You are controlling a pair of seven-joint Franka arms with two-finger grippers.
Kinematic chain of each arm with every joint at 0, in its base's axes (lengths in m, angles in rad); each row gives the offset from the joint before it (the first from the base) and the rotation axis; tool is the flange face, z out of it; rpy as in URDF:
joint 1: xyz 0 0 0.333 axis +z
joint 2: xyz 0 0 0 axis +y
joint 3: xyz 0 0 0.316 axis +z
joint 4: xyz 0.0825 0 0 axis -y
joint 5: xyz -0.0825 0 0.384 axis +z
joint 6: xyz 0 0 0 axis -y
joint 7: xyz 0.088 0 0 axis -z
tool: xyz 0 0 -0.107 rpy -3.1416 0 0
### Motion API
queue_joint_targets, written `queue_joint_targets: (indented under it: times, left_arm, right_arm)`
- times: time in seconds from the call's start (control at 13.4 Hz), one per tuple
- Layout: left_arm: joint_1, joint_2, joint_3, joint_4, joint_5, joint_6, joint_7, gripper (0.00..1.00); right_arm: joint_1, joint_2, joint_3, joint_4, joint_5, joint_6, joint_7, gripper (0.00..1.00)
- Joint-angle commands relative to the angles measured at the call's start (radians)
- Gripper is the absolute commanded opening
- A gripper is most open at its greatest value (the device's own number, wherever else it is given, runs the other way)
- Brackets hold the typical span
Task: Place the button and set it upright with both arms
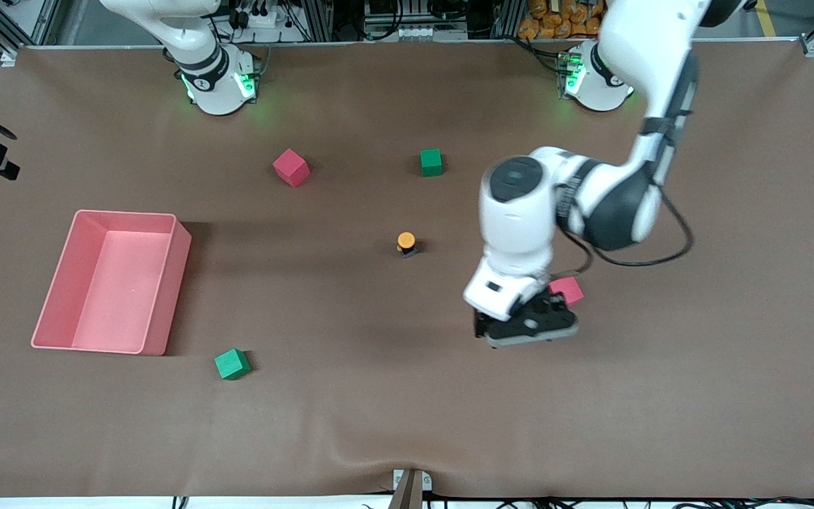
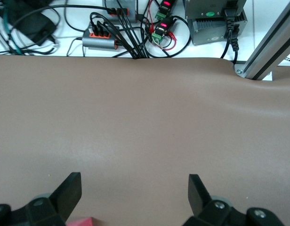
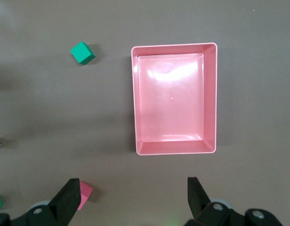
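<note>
The button (image 1: 406,242) stands upright near the middle of the brown mat, its orange cap on top of the small black body. My left arm reaches out from its base, and its hand (image 1: 528,322) hangs well above bare mat beside a red cube (image 1: 567,290), toward the left arm's end of the table from the button. In the left wrist view the left gripper (image 2: 134,188) is open with nothing between its fingers; a corner of the red cube (image 2: 81,221) shows by one finger. The right gripper (image 3: 133,193) is open and empty, high over the mat near the pink bin (image 3: 134,103).
The pink bin (image 1: 179,244) sits toward the right arm's end. A green cube (image 1: 232,364) lies nearer the front camera than the bin. A red cube (image 1: 290,167) and a green cube (image 1: 431,162) lie nearer the bases. Cables and electronics (image 2: 135,28) lie past the mat's edge.
</note>
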Motion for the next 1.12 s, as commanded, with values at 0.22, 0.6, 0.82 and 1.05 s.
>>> queue_joint_targets:
  times: [0.22,0.6,0.82,1.05]
  left_arm:
    - [0.244,-0.102,-0.151,-0.034,-0.162,-0.064,0.272,1.0]
    - [0.396,-0.205,-0.191,-0.034,-0.323,-0.263,0.503,1.0]
    - [0.413,-0.297,-0.127,-0.037,-0.392,-0.395,0.555,1.0]
    - [0.412,-0.406,-0.074,-0.058,-0.447,-0.544,0.561,1.0]
  right_arm:
    - [0.005,-0.013,0.0,0.002,-0.012,0.002,-0.003,1.0]
    - [0.005,-0.011,0.0,0.002,-0.012,0.002,-0.003,1.0]
    - [0.003,-0.013,-0.002,0.002,-0.01,0.0,-0.003,1.0]
    - [0.003,-0.013,-0.002,0.002,-0.01,0.0,-0.003,1.0]
